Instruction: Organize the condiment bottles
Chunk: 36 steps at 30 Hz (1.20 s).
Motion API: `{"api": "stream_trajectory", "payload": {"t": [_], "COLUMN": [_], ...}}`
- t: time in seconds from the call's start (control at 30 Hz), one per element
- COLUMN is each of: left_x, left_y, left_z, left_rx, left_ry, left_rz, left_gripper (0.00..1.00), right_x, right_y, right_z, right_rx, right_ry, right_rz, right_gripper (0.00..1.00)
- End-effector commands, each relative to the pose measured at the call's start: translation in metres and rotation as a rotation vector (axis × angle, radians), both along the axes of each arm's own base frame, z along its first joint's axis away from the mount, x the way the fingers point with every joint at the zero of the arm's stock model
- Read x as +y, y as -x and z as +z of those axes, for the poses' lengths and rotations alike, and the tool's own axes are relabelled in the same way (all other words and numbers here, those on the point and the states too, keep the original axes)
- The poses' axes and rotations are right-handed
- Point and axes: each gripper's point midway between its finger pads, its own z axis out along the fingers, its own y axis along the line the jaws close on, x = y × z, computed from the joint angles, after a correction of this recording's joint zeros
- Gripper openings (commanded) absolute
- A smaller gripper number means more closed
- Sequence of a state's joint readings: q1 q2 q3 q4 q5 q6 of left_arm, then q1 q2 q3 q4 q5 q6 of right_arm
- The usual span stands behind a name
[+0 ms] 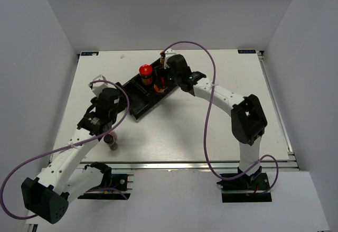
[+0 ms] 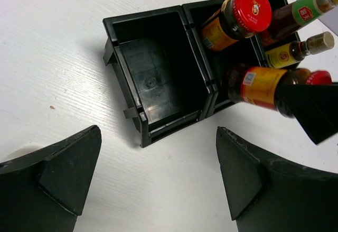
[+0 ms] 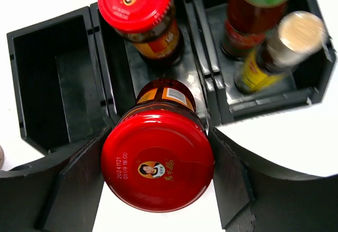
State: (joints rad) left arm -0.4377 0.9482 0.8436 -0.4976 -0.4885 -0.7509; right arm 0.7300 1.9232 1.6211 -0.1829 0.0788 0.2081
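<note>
My right gripper is shut on a squat red-lidded jar and holds it tilted over the middle compartment of the black tray. It also shows in the top view. A second red-lidded jar stands at the back of that compartment. Two slim sauce bottles, one green-labelled and one tan-capped, stand in the right compartment. The left compartment is empty. My left gripper is open and empty over the table just short of the tray. A small bottle stands on the table beside the left arm.
The tray lies diagonally at the table's middle back. The right arm reaches across from the right. A purple cable loops above the table. White walls close in the left, back and right sides.
</note>
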Motion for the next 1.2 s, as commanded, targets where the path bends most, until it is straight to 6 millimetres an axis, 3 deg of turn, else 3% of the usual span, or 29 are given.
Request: {"api": "stream_trajectory", "payload": {"t": [0.0,0.13,0.43,0.57,0.63,0.77,0.83,0.9,1.17], "left_x": [0.004,0.003,0.006,0.007,0.007,0.008,0.008,0.01,0.009], "left_y": [0.002,0.002,0.004,0.004,0.005,0.008,0.01,0.012,0.035], "left_z": [-0.004,-0.006,-0.007,-0.006,-0.006,-0.007,-0.006,-0.005,-0.012], "left_rx": [0.003,0.01,0.009,0.012,0.016,0.035,0.045,0.049,0.164], "left_ry": [-0.002,-0.002,-0.01,-0.012,-0.01,-0.007,-0.003,0.001,0.023], "left_rz": [0.019,0.015,0.024,0.027,0.029,0.034,0.04,0.047,0.035], "left_gripper": [0.98,0.98,0.98,0.98,0.98,0.98,0.98,0.98,0.98], "right_x": [0.036,0.044,0.049,0.052,0.051,0.055,0.057,0.057,0.052], "right_y": [-0.024,-0.033,-0.048,-0.051,-0.049,-0.049,-0.048,-0.048,-0.043], "right_z": [0.103,0.093,0.051,0.05,0.041,0.036,0.036,0.037,0.059], "right_rx": [-0.264,-0.267,-0.25,-0.27,-0.259,-0.257,-0.254,-0.252,-0.271], "right_ry": [-0.218,-0.196,-0.092,-0.065,-0.02,0.004,0.003,0.0,-0.042], "right_rz": [0.044,0.045,0.005,-0.018,-0.025,-0.024,-0.027,-0.032,-0.045], "right_gripper": [0.24,0.27,0.27,0.39,0.43,0.67,0.74,0.89,0.9]}}
